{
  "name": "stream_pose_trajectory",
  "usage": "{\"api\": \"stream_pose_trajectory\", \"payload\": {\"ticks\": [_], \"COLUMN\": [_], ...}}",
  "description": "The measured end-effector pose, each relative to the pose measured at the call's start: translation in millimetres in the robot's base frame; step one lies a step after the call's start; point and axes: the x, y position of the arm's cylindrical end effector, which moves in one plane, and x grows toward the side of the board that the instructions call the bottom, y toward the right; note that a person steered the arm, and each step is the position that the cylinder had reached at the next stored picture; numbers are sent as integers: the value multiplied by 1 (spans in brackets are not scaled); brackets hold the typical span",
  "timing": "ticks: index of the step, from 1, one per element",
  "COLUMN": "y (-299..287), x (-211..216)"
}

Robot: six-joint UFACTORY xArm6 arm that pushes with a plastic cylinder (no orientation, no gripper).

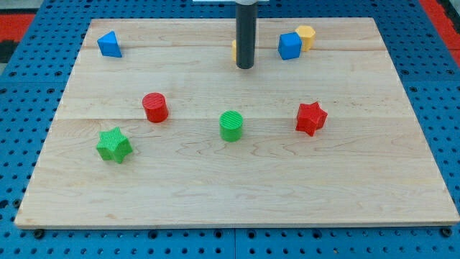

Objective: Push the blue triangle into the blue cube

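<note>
Clearly the blue triangle [109,44] sits far off at the desk's [215,180] top-left corner, well apart from the blue cube [290,46] near the top right, so a long sideways push lies ahead. My tip [245,67] stands between them, nearer the cube, touching neither; there is no pincer on this rod, so nothing is grasped or released. I judge the risks thus: a wedge pushed off-centre tends to spin and slip off the tip, and the long run gives it room to drift. A yellow block [235,50], mostly hidden behind the rod, lies on that path and could be shoved along. The other yellow block [307,36] touches the cube's far side and may be knocked too. The blocks look like ridged plastic; the desk is pale, smooth wood, so they should slide easily.
</note>
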Motion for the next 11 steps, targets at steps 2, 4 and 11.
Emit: {"api": "stream_pose_trajectory", "payload": {"ticks": [2, 4, 11], "y": [-23, -27, -260], "x": [-48, 36, -60]}}
